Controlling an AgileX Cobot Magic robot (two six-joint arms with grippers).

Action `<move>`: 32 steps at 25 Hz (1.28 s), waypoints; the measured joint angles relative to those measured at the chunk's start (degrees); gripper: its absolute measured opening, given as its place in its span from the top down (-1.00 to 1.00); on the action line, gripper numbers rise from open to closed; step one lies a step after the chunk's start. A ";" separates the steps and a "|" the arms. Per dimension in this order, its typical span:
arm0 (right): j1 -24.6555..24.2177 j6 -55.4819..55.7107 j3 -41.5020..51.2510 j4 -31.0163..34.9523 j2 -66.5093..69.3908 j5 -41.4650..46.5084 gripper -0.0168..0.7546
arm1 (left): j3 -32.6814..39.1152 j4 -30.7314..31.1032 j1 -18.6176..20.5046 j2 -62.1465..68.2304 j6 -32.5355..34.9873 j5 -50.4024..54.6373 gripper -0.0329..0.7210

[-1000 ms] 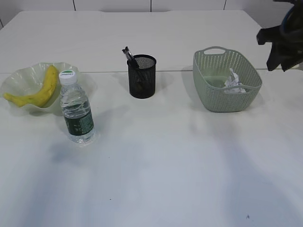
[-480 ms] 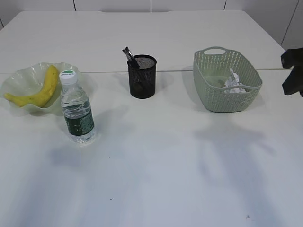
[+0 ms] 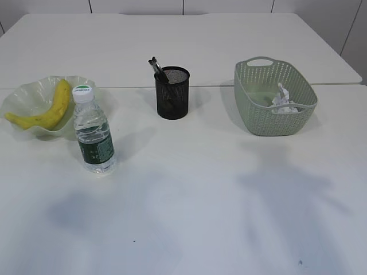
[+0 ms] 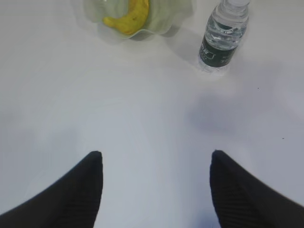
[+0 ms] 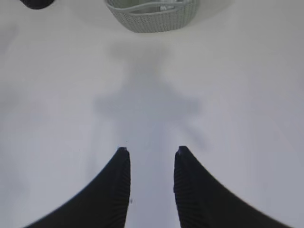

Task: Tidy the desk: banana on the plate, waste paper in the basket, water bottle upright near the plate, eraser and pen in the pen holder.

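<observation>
Exterior view, left to right: banana (image 3: pixel 43 110) lies on the plate (image 3: pixel 20 96), water bottle (image 3: pixel 93 132) stands upright just beside it, pen (image 3: pixel 156 67) leans in the pen holder (image 3: pixel 172 93), waste paper (image 3: pixel 282 98) sits in the basket (image 3: pixel 274 97); the desk looks tidied. Left gripper (image 4: pixel 156 164) hangs wide apart, right gripper (image 5: pixel 150 154) narrowly parted, both empty. The right arm, at the right edge half a second ago, has left this view.

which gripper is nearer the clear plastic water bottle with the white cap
Left. The left gripper hangs open over bare table with the clear plastic water bottle just ahead of it. The right gripper faces the green woven basket; no bottle there.
</observation>
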 joint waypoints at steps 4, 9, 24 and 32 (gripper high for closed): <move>0.00 1.59 0.00 -2.12 -7.04 4.19 0.34 | 1.76 0.13 0.00 -5.13 0.00 2.24 -0.40; 0.00 3.47 0.00 -6.30 -16.41 11.02 0.34 | 4.86 0.13 0.00 -12.63 0.00 4.72 -0.40; 0.00 4.04 1.52 -7.65 -43.94 13.53 0.34 | 7.20 0.13 -0.02 -33.53 0.00 8.47 -0.40; 0.00 4.04 9.82 -2.85 -56.25 13.69 0.34 | 8.24 0.13 -0.02 -41.04 0.00 8.47 -0.40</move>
